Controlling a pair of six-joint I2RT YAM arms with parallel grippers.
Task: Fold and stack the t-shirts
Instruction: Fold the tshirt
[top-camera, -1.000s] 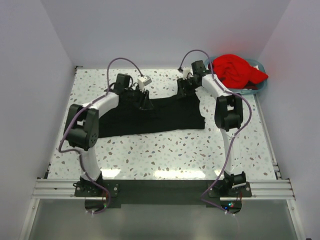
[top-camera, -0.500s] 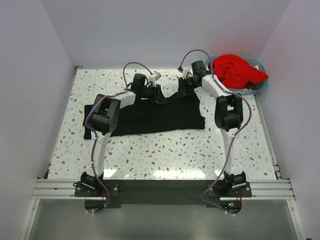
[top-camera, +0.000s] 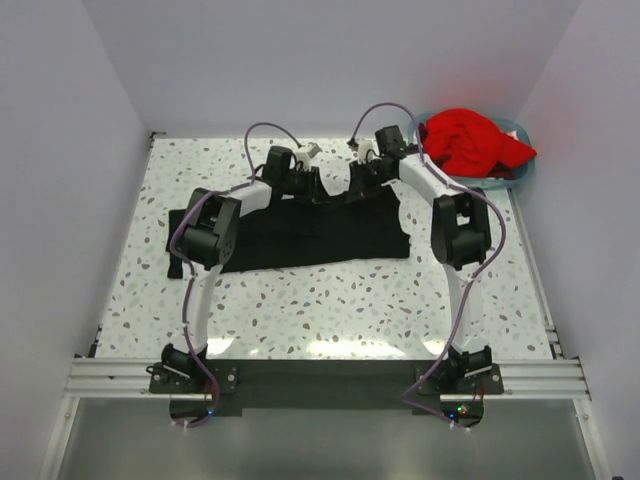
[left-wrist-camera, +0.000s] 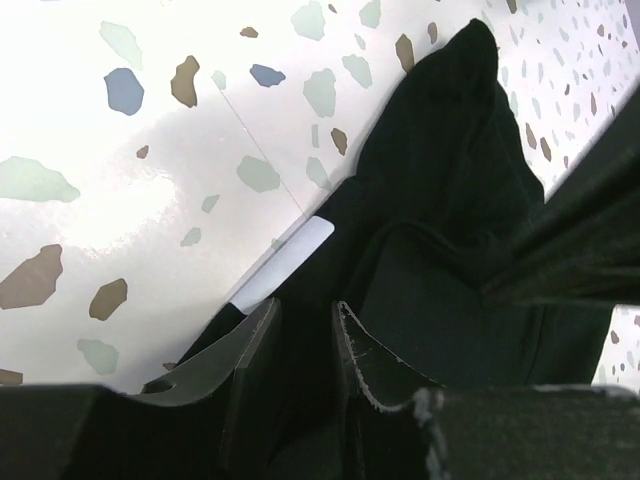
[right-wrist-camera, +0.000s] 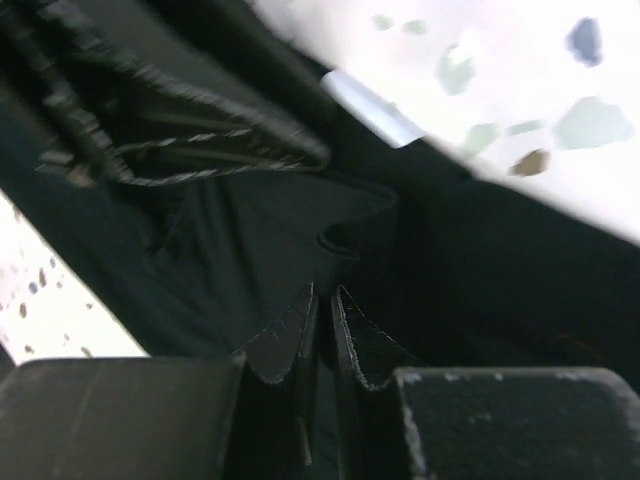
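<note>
The black t-shirt (top-camera: 300, 235) runs past both wrist views' edges.

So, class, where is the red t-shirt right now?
In the top view, the red t-shirt lies bunched in the light blue basket at the far right corner of the table, apart from the black t-shirt.
</note>
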